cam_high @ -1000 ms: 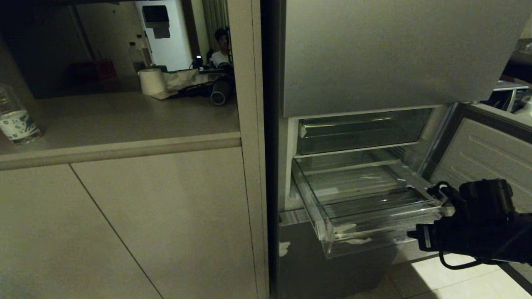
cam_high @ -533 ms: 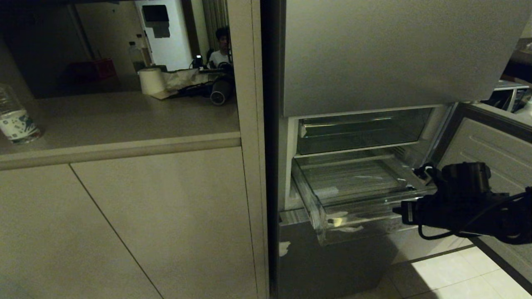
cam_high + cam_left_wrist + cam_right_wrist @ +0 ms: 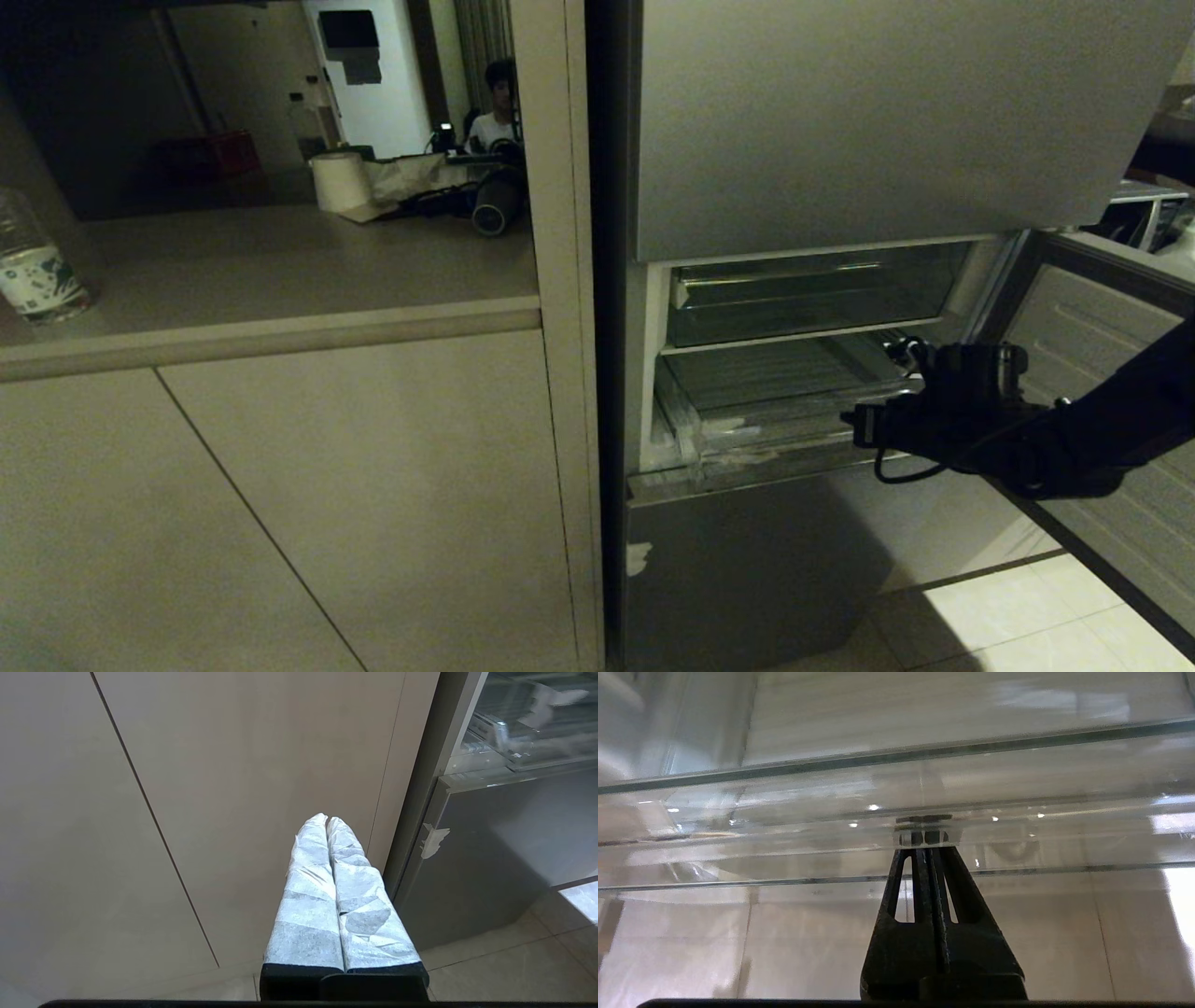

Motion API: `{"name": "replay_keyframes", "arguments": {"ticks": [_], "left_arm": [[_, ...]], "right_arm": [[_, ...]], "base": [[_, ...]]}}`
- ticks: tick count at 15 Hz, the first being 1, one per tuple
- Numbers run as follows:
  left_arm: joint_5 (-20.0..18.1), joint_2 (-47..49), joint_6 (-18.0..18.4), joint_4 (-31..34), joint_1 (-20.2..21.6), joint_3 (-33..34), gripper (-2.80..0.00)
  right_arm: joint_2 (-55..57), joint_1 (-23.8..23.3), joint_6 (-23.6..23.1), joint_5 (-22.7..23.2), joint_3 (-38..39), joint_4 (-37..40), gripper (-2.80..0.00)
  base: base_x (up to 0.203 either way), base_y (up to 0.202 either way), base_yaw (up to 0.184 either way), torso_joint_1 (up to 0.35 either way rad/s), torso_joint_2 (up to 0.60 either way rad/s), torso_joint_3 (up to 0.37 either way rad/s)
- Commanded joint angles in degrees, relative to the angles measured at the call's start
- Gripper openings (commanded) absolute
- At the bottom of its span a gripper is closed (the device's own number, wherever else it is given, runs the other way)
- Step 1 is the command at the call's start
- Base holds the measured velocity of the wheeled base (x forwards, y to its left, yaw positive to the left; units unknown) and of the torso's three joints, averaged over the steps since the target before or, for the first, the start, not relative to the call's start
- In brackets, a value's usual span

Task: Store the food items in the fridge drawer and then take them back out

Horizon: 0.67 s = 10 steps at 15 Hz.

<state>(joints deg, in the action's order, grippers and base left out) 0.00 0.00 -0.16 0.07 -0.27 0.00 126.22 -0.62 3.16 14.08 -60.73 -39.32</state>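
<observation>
Fridge drawer: the clear fridge drawer (image 3: pixel 747 425) now sits almost fully inside the fridge; a second ago it stood pulled well out over the floor, and half a second ago about halfway in.
Right gripper: the right gripper (image 3: pixel 923 836) has its fingers pressed together with nothing between them, the tips set flat against the drawer's clear front lip; in the head view it reaches in from the right, at the drawer's right front end (image 3: pixel 864 427).
What changed: the right arm has travelled toward the fridge with the drawer ahead of it, so this reads as a push to close it.
Food items: no pepper and no tan lump shows in any view, and the drawer looked bare while it was out.
Meaning for the task: the drawer is nearly shut, so I judge this the end of a closing stroke; which half of the task it belongs to cannot be told.
Left gripper: the left gripper (image 3: pixel 327 823), wrapped in white, is closed and empty, parked low before the cabinet doors (image 3: pixel 187 788).
Surroundings: a water bottle (image 3: pixel 33 271) stands on the worktop (image 3: pixel 280 261); a person sits far behind it.
</observation>
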Motion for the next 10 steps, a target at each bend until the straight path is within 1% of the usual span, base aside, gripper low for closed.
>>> {"name": "replay_keyframes", "arguments": {"ticks": [1, 3, 7, 8, 10], "left_arm": [[0.0, 0.1, 0.0, 0.0, 0.0, 0.0, -2.80], [0.0, 0.1, 0.0, 0.0, 0.0, 0.0, -2.80], [0.0, 0.1, 0.0, 0.0, 0.0, 0.0, -2.80], [0.0, 0.1, 0.0, 0.0, 0.0, 0.0, -2.80], [0.0, 0.1, 0.0, 0.0, 0.0, 0.0, -2.80]], "right_arm": [[6.7, -0.2, 0.5, 2.3, -7.2, -0.4, -2.80], [9.1, -0.2, 1.8, 5.0, -11.0, -0.5, -2.80], [12.0, -0.3, 3.1, 8.0, -16.8, -0.6, -2.80], [13.1, -0.3, 3.6, 8.2, -18.1, -1.4, -2.80], [15.0, -0.2, 6.0, 8.3, -19.5, -6.2, -2.80]], "base": [[0.000, 0.000, 0.000, 0.000, 0.00, 0.000], [0.000, 0.000, 0.000, 0.000, 0.00, 0.000], [0.000, 0.000, 0.000, 0.000, 0.00, 0.000], [0.000, 0.000, 0.000, 0.000, 0.00, 0.000], [0.000, 0.000, 0.000, 0.000, 0.00, 0.000]]}}
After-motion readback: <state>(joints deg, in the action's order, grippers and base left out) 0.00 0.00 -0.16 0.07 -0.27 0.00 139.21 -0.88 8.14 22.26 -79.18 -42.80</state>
